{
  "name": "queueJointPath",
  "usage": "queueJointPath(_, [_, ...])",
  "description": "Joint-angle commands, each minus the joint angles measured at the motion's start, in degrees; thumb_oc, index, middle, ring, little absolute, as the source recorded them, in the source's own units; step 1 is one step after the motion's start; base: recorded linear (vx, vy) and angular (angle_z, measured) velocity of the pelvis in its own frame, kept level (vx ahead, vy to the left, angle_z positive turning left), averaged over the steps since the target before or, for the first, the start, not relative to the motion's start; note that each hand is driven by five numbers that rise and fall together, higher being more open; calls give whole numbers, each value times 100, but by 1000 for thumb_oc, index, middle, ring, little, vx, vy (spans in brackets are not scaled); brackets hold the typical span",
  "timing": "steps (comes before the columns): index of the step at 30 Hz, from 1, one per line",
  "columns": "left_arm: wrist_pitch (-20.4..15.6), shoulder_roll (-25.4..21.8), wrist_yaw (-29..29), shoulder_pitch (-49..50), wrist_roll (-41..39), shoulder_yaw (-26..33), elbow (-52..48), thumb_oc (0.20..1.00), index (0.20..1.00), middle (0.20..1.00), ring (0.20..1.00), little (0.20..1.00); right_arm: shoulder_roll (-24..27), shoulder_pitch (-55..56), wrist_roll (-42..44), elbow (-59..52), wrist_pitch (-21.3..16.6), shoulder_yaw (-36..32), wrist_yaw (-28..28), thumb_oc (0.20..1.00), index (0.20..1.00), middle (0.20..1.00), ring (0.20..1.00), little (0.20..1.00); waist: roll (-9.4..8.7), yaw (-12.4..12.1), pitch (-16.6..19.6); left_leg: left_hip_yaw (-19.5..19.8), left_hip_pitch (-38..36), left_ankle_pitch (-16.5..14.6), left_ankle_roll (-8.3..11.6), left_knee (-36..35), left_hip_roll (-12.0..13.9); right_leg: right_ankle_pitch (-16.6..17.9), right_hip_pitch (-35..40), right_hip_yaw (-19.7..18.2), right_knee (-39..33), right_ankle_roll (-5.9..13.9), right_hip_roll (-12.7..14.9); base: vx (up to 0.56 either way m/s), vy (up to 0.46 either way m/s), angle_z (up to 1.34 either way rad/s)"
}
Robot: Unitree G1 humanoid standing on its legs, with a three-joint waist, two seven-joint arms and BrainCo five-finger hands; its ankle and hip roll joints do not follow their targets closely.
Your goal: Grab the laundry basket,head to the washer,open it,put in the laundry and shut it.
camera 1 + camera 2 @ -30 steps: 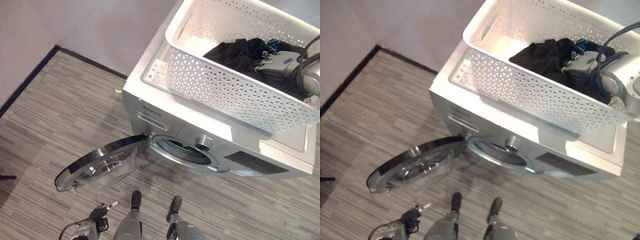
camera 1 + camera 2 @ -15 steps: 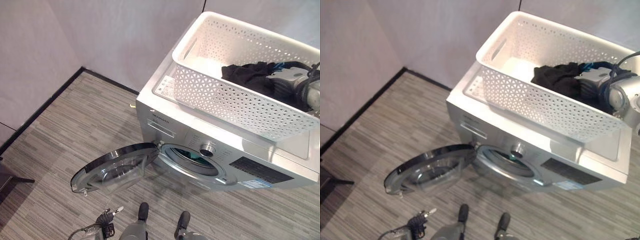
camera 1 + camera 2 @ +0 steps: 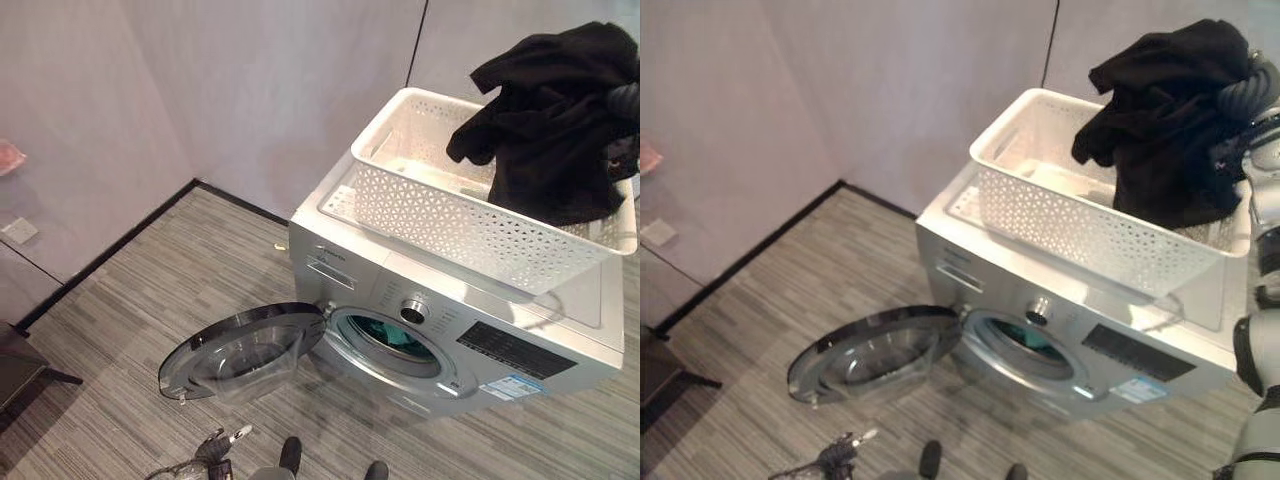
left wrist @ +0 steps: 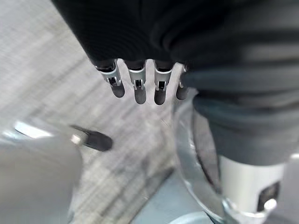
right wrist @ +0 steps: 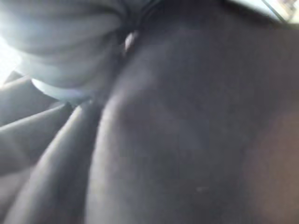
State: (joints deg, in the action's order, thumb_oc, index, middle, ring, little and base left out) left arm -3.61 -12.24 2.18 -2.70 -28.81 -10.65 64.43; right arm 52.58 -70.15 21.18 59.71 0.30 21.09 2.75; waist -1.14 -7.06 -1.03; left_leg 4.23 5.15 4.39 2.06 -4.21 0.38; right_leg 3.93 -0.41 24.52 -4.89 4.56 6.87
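— What's different from a moment ago?

— The black crumpled garment [image 3: 548, 118] is out of the basket. A second back it lay in a heap in the far corner, with my right hand [image 3: 1247, 92] down on top of it. Now it hangs in the air above that end, its lower folds trailing just over the rim.

— So you've got hold of it?

— It's hanging off my right hand, so I take it that I have. I can't tell how my fingers sit, though, because the cloth covers them, and my right wrist view is nearly all dark fabric.

— And the left hand?

— My left hand [image 4: 135, 86] is idle, with its fingers hanging loose and nothing in them, low down over the grey striped floor [image 3: 130, 290].

— Did the washer or basket move?

— No. My head came up, so the whole picture has slid. The white perforated plastic laundry basket [image 3: 440, 215] is still on top of the silver front-loading washer [image 3: 470, 345]. Its round glass door [image 3: 240, 350] is still swung wide open to my left, and the drum mouth [image 3: 395, 338] is clear.

— What does that mean for the job?

— The fetching, the walking and the opening are done. What's left is the loading — I need to carry the garment down from above the basket to the drum mouth in front. The loose folds may catch on the basket's rim, so I'd lift it clear first. After that comes the door.
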Motion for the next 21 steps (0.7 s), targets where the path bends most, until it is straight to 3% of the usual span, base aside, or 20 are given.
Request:
queueJointPath(1, [-232, -309, -146, 2, -243, -324, -429, 1000, 1000, 1000, 1000, 1000, 10, -970, 1514, 176, -530, -12, 342, 200, 200, 200, 200, 200, -366, -180, 368, 69, 90, 18, 222, -79, 21, 72, 328, -52, -11, 376, 310, -19, -8, 13])
queueJointPath(4, [-247, -580, -79, 319, -518, -563, -1675, 1000, 1000, 1000, 1000, 1000, -297, -1279, 2280, 119, -734, -89, 461, 200, 200, 200, 200, 200, -340, -265, 432, 126, 28, 8, 252, -79, 24, 13, 448, 21, -11, 366, 282, -23, -17, 10])
queueJointPath(6, [-175, -832, -4, 576, -698, -603, -2458, 1000, 1000, 1000, 1000, 1000, -338, -1424, 2352, 33, -734, 4, 490, 200, 200, 200, 200, 200, -331, -285, 468, 150, 6, 13, 260, -79, 29, -1, 502, 61, -11, 366, 277, -23, -5, 17])
queueJointPath(7, [-114, -1113, 108, 843, -903, -656, -3381, 1000, 1000, 1000, 1000, 1000, -496, -1535, 2656, -221, -891, -26, 607, 200, 200, 200, 200, 200, -304, -303, 509, 181, -27, 12, 264, -79, 27, -19, 552, 93, -11, 367, 271, -34, 9, 21])
queueJointPath(9, [-90, -1130, 100, 868, -907, -648, -3422, 1000, 1000, 1000, 1000, 1000, -500, -1525, 2656, -225, -892, -32, 610, 200, 200, 200, 200, 200, -311, -282, 523, 196, 2, 49, 251, -79, 11, 7, 532, 111, -11, 371, 284, -20, 6, 18])
queueJointPath(11, [-11, -1700, 289, 1252, -1430, -639, -4792, 1000, 1000, 1000, 1000, 1000, -750, -1916, 2966, -444, -1120, 94, 731, 200, 200, 200, 200, 200, -283, -326, 595, 199, -72, 8, 275, -79, 38, -38, 609, 128, -11, 370, 266, -7, -6, 4])
queueJointPath(21, [-167, -2352, 359, 1223, -2535, -363, -6729, 1000, 1000, 1000, 1000, 1000, -1587, -2670, 3599, -763, -1517, 485, 892, 200, 200, 200, 200, 200, -336, -306, 765, 229, -183, 0, 303, -79, 79, -80, 672, 79, -11, 340, 232, -3, 0, 0])
